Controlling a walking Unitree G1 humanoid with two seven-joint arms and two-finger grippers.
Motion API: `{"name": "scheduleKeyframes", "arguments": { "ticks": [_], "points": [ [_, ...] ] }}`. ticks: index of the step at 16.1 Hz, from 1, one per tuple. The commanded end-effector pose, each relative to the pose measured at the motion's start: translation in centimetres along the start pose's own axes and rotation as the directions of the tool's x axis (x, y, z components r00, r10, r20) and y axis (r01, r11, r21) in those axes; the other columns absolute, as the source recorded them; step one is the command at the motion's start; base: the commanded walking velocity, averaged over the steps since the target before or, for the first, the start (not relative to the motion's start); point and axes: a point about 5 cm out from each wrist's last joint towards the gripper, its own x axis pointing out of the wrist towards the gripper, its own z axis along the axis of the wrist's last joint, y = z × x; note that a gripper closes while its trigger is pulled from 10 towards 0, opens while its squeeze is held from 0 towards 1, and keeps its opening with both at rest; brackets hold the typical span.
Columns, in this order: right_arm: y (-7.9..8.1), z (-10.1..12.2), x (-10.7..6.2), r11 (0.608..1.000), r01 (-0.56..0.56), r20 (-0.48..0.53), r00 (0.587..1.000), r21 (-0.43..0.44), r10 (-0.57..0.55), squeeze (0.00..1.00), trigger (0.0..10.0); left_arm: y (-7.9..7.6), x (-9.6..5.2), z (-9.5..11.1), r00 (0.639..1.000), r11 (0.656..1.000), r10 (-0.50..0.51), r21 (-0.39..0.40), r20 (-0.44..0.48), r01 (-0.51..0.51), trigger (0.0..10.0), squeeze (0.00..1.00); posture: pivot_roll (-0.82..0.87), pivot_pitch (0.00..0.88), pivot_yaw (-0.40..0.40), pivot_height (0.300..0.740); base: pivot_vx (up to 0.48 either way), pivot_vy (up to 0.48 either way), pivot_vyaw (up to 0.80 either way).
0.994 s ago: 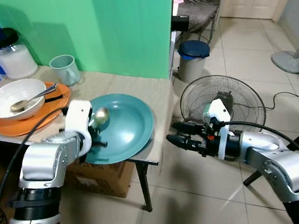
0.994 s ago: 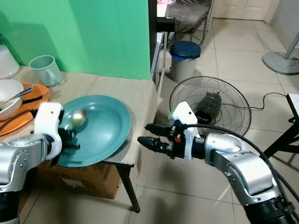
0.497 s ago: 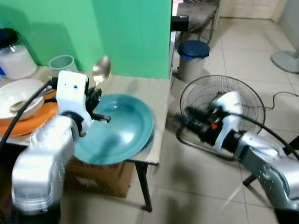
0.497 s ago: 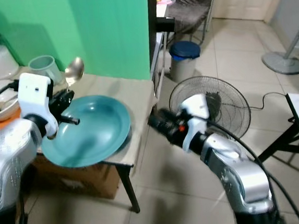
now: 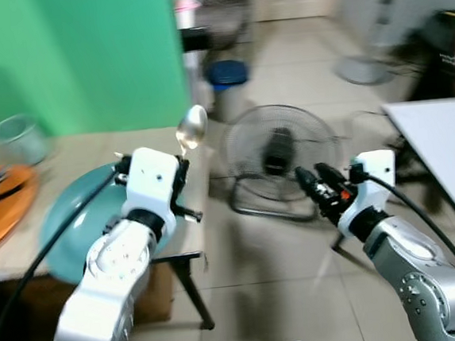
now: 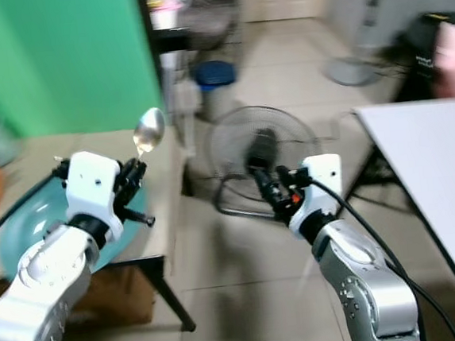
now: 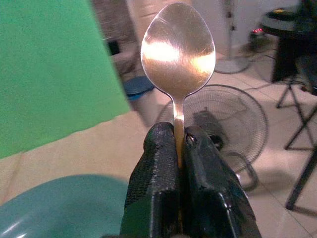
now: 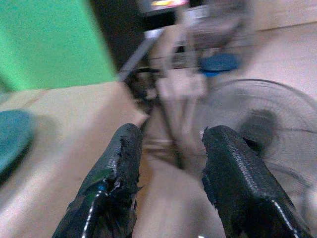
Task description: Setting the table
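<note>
My left jaws (image 7: 179, 148) pinch the spoon (image 7: 178, 52) upright; right jaws (image 8: 171, 178) gape empty, so I carry it up and toward the right desk (image 6: 434, 168).

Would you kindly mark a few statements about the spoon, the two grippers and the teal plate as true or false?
1. The left gripper is shut on the spoon. True.
2. The spoon lies in the teal plate. False: it is held up in the air, bowl end upward.
3. The right gripper is holding a fork. False: its fingers are open and hold nothing.
4. A floor fan stands on the tiles beyond the right gripper. True.
</note>
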Motion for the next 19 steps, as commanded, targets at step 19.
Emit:
{"name": "scheduleKeyframes", "arguments": {
  "ticks": [19],
  "points": [
    [0.4, -0.9, 1.2, 0.997, 0.067, -0.06, 0.996, -0.042, -0.069, 0.0, 10.0, 4.0, -2.7, -2.1, 0.95, 0.95, 0.312, -0.029, -0.004, -0.312, 10.0, 0.0, -0.07, 0.002, 0.025, 0.74, 0.0, 0.0, -0.63]
  ]
}}
